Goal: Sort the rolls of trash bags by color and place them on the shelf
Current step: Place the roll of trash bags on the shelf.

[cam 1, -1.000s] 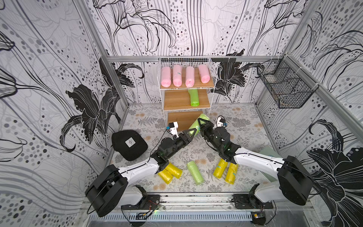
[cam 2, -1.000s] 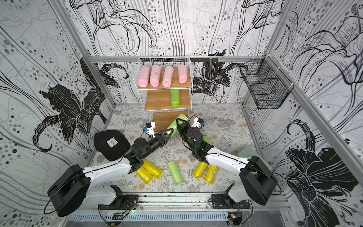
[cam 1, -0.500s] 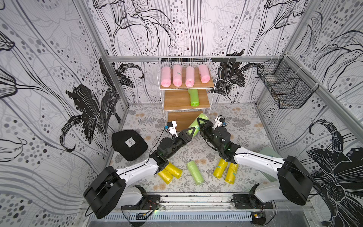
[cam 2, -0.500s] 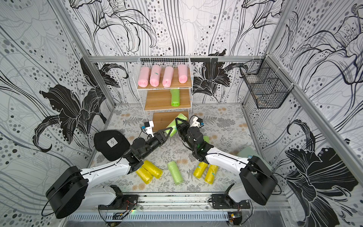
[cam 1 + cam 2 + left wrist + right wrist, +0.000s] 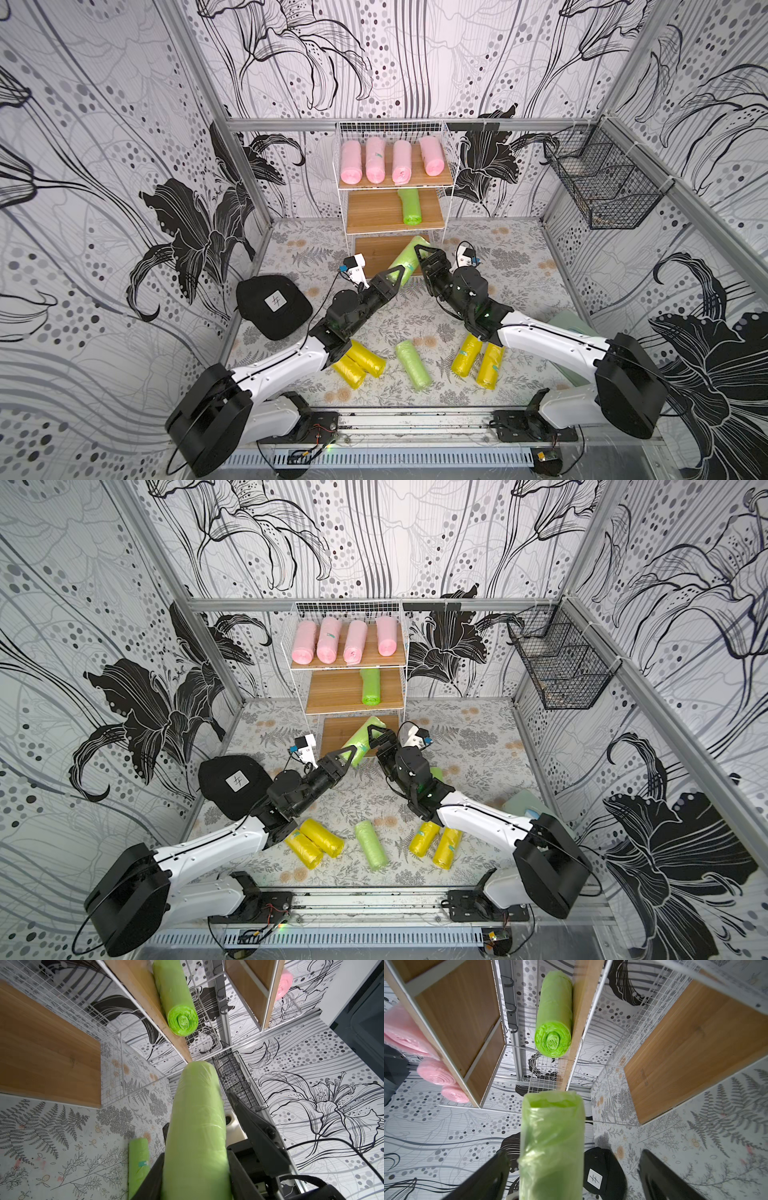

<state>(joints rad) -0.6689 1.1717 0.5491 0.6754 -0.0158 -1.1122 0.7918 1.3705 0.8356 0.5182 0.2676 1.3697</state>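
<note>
A light green roll point(image 5: 405, 259) point(image 5: 360, 739) hangs tilted in front of the shelf's point(image 5: 390, 126) bottom board. My left gripper point(image 5: 395, 274) point(image 5: 195, 1184) is shut on its lower end. My right gripper point(image 5: 424, 254) point(image 5: 574, 1176) is open, its fingers point(image 5: 488, 1178) standing wide on both sides of the same roll point(image 5: 552, 1142) without touching it. Several pink rolls point(image 5: 376, 166) lie on the top board and one green roll point(image 5: 409, 205) point(image 5: 180, 1020) on the middle board. On the floor lie another green roll point(image 5: 412, 365) and two pairs of yellow rolls point(image 5: 359, 365) point(image 5: 478, 361).
A black cap point(image 5: 272, 305) lies on the floor at the left. A black wire basket point(image 5: 602, 183) hangs on the right wall. One more green roll point(image 5: 436, 773) shows behind the right arm. A pale green flat object point(image 5: 569, 328) lies at the right edge.
The left gripper has closed on the raised green roll. The right gripper, shut on it before, has opened wide and let go. Both arms have barely moved.
</note>
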